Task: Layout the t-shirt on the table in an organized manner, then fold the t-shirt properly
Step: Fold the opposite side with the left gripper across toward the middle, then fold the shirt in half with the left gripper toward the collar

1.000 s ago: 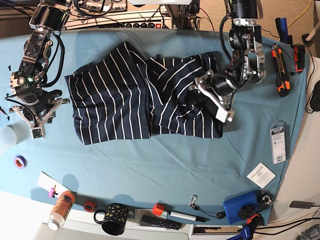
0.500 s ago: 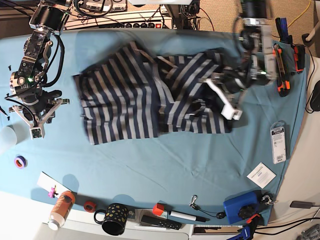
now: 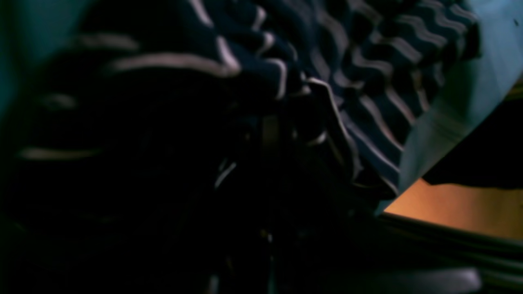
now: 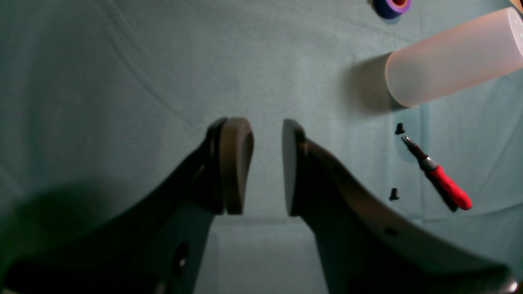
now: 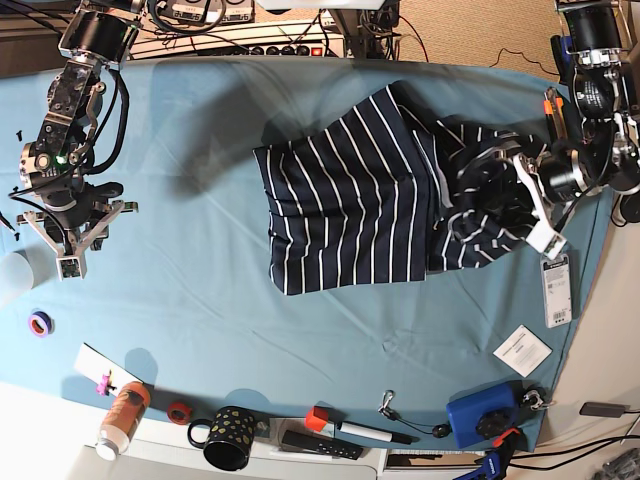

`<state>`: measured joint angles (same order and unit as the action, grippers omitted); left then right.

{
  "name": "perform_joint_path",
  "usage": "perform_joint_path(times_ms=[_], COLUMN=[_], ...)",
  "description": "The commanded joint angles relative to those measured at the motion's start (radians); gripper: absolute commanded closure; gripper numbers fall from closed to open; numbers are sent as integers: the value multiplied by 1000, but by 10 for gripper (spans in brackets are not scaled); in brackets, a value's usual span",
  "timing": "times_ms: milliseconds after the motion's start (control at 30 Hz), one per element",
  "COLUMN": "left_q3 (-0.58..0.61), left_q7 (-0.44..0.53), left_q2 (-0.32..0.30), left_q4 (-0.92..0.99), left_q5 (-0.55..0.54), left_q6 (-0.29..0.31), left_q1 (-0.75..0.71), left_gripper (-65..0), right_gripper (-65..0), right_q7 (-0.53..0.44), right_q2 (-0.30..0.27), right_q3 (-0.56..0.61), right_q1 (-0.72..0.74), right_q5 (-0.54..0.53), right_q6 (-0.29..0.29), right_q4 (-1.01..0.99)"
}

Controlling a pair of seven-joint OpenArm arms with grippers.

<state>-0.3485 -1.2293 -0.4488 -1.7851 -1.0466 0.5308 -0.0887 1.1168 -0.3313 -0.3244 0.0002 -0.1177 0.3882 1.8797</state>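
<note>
Toward the right end of the desk [image 5: 200,290] the t-shirt [image 5: 350,200] lies bunched, because my left fingers [image 5: 535,200] are pinching its crumpled edge and pulling it along. My right fingers [image 4: 267,163] hang spread over bare cloth, holding nothing.

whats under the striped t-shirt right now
Only the table and its teal cloth show around the t-shirt. Its bunched end is clamped in the left gripper. Anything beneath the fabric is covered and cannot be seen.
</note>
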Motion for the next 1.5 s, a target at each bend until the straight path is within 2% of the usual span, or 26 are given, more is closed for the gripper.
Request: perform_joint_path(times_ms=[0, 100, 200, 367, 633, 800, 867, 967, 1000, 1067, 1133, 1200, 1333, 1467], left_q3=[-7, -2, 43, 233, 579, 716, 747, 776, 780, 784, 784, 784, 785, 785], left_q7=[24, 62, 146, 262, 333, 366, 365, 363, 362, 362, 363, 370, 372, 314], left_q2=[-2, 42, 100, 182, 317, 398, 425, 441, 440, 441, 441, 452, 503, 536], left_q4=[-50, -156, -256, -339, -339, -285, -236, -169, -154, -131, -125, -130, -184, -311], left_q5=[-32, -10, 87, 282, 659, 871, 933, 1012, 1035, 1075, 1080, 1065, 1007, 1027], left_q6=[5, 6, 4, -71, -198, -314, -329, -316, -303, -295, -313, -356, -347, -356], left_q1=[10, 0, -5, -8, 32, 107, 130, 139, 138, 138, 138, 140, 139, 142], left_gripper=[0, 0, 0, 0, 0, 0, 0, 0, -51, -208, -306, -322, -320, -320], right_gripper=[-155, -155, -155, -155, -155, -155, -155, -155, -155, -155, -155, -155, -155, -155], right_q7=[-26, -27, -27, -27, -26, -26, -26, -25, -25, -25, -25, -26, -27, -26], right_q2=[-15, -14, -15, -14, -14, -15, -15, -15, -15, -15, -15, -15, -14, -15], right_q3=[-5, -5, -5, -5, -5, -5, -5, -5, -5, -5, -5, -5, -5, -5], right_q1=[16, 16, 16, 16, 16, 16, 16, 16, 16, 16, 16, 16, 16, 16], right_q5=[-9, -9, -11, -17, -17, -17, -17, -16, -17, -16, -17, -17, -18, -17], right_q6=[-5, -5, -14, -20, -20, -20, -20, -19, -19, -20, -20, -20, -20, -20], right_q4=[18, 18, 18, 18, 18, 18, 18, 18, 18, 18, 18, 18, 18, 18])
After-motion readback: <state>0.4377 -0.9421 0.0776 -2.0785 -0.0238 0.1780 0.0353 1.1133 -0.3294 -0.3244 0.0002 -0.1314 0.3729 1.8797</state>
